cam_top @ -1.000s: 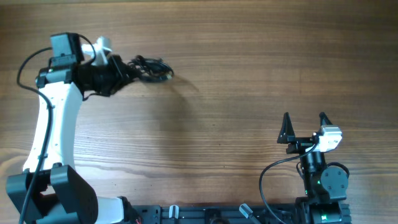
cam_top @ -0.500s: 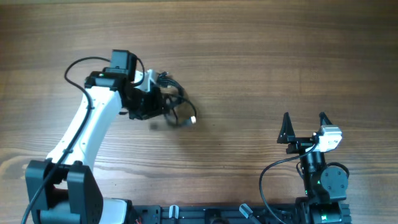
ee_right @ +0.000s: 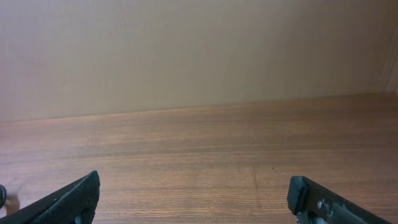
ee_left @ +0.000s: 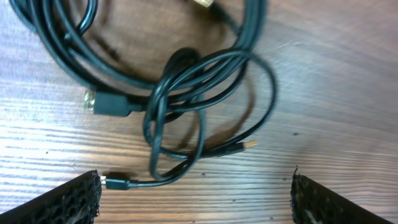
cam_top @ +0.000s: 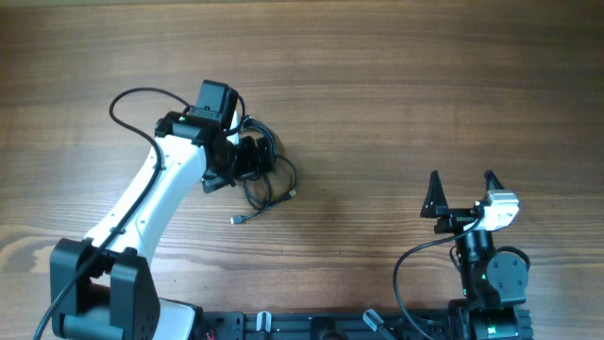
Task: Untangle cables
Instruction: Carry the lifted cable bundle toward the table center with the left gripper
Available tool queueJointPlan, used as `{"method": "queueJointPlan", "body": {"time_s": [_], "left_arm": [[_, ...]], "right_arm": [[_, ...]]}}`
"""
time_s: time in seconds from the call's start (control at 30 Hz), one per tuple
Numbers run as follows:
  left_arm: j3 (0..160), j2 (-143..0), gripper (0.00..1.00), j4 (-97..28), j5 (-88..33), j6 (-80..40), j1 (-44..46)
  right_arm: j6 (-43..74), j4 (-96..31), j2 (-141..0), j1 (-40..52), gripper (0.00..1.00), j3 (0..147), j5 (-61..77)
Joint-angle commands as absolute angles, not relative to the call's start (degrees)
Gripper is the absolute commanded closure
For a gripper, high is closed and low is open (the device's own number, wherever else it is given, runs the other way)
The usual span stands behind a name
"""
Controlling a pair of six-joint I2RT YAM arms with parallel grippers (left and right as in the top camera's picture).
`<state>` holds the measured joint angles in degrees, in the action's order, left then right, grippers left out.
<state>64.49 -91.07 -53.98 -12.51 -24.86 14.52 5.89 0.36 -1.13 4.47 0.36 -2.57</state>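
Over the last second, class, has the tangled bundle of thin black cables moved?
Yes. The cables moved rightward, nearer the stationary right end effector.

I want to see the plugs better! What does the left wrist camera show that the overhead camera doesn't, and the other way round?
Only the left wrist view shows the gold tip on a plug and how the cables loop over each other. Only the overhead view shows the whole left arm and the right arm, far from the pile. Both show the black cables lying on the wooden table near the open left fingers.
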Motion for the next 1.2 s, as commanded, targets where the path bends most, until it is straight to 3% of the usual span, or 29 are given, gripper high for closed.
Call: {"method": "queueJointPlan", "body": {"time_s": [0.0,0.03,0.1,0.13,0.33,0.4,0.73,1.0,1.03,1.17], "left_arm": [[60.5,-91.3,0.00,-53.6,-11.0,-26.4,15.3],[59.8,-91.3,0.00,-53.3,-11.3,-26.4,15.6],[58.0,-91.3,0.38,-52.4,-11.3,-26.4,16.4],[57.1,-91.3,0.49,-51.4,-11.3,-26.4,16.8],[55.1,-91.3,0.51,-45.7,-11.2,-26.4,19.3],[55.1,-91.3,0.42,-44.5,-11.0,-26.5,19.3],[55.0,-91.3,0.46,-44.5,-6.3,-32.3,19.3],[52.4,-91.3,0.42,-42.8,-5.2,-33.8,20.3],[51.7,-91.3,0.46,-42.1,-5.2,-33.9,20.7],[50.9,-91.3,0.82,-40.7,-5.3,-33.9,21.9]], "right_arm": [[5.1,0.5,-1.1,4.6,0.00,0.3,-2.0],[5.1,0.5,-1.1,4.6,0.00,0.3,-2.0],[5.1,0.5,-1.1,4.6,0.00,0.3,-2.0],[5.1,0.5,-1.1,4.6,0.00,0.3,-2.0],[5.1,0.5,-1.1,4.6,0.00,0.3,-2.0],[5.1,0.5,-1.1,4.6,0.00,0.3,-2.0],[5.1,0.5,-1.1,4.6,0.00,0.3,-2.0],[5.1,0.5,-1.2,4.6,0.00,0.3,-2.0],[5.1,0.5,-1.2,4.6,0.00,0.3,-2.0],[5.1,0.5,-1.2,4.6,0.00,0.3,-2.0]]}}
